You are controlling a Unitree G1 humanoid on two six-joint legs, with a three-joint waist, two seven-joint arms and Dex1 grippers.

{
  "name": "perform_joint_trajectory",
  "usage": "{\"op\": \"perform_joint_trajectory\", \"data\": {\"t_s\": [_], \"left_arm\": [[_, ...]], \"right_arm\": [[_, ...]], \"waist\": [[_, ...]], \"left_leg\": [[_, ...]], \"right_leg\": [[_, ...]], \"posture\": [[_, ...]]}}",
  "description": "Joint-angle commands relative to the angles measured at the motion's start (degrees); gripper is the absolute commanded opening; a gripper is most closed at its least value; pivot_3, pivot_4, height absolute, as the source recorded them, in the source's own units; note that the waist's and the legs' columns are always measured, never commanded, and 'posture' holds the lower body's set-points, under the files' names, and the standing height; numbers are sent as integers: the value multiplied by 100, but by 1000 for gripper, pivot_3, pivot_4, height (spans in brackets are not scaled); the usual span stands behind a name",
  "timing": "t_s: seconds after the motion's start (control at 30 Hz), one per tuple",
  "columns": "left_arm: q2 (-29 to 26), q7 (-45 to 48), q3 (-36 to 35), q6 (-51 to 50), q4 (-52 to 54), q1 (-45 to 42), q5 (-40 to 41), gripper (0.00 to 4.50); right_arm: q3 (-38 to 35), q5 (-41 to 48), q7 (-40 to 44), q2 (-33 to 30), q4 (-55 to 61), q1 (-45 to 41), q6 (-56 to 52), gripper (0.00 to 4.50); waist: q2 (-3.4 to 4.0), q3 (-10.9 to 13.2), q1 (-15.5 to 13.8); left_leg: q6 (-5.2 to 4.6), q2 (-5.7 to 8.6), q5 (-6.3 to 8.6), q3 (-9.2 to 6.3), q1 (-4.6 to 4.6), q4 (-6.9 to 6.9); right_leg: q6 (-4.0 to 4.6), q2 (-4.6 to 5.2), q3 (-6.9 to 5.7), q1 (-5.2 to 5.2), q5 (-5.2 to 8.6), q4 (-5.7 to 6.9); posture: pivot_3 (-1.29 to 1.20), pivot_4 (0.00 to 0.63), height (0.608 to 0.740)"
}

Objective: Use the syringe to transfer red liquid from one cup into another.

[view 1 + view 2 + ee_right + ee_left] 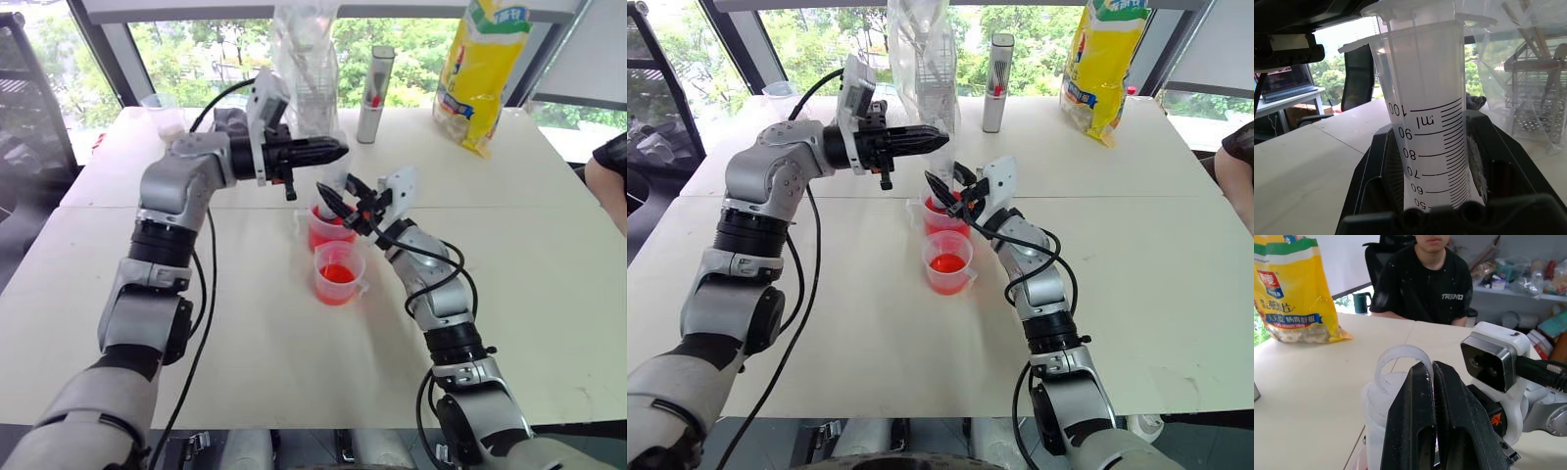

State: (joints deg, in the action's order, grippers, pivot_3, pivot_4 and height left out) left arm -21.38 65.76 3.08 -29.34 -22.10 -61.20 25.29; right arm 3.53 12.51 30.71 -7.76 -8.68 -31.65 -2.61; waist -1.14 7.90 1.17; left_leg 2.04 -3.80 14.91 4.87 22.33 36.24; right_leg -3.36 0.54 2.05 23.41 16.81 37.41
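Observation:
The clear syringe (1430,122) stands upright over the far cup (331,233), and its tip is hidden. My right gripper (341,196) is shut on the graduated barrel from the side. My left gripper (338,151) reaches in level from the left. Its fingers (1415,421) are shut on the white plunger ring (1400,357) at the syringe's top. Both cups hold red liquid (336,274). The near cup (339,284) stands just in front of the far one on the white table (245,323).
At the table's far side are a yellow bag (482,73), a silver cylinder (374,95), a clear plastic bag (306,69) and a clear cup (162,113). A person (1425,284) sits at the table's right side, arm at the edge (609,186).

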Motion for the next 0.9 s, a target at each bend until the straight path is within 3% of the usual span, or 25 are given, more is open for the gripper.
{"op": "perform_joint_trajectory", "data": {"t_s": [0.03,0.9], "left_arm": [[106,4,-122,206,-10,-372,32,94],[178,-105,-429,580,-499,-1072,52,94]], "right_arm": [[47,31,16,32,218,-6,-66,1411],[153,68,170,-8,413,253,-650,1411]], "waist": [[0,0,0],[0,0,-5]], "left_leg": [[0,0,0,0,0,0],[0,1,0,0,1,0]], "right_leg": [[0,0,0,0,0,0],[0,-1,0,0,0,-1]], "posture": [[0,150,740],[0,150,740]]}}
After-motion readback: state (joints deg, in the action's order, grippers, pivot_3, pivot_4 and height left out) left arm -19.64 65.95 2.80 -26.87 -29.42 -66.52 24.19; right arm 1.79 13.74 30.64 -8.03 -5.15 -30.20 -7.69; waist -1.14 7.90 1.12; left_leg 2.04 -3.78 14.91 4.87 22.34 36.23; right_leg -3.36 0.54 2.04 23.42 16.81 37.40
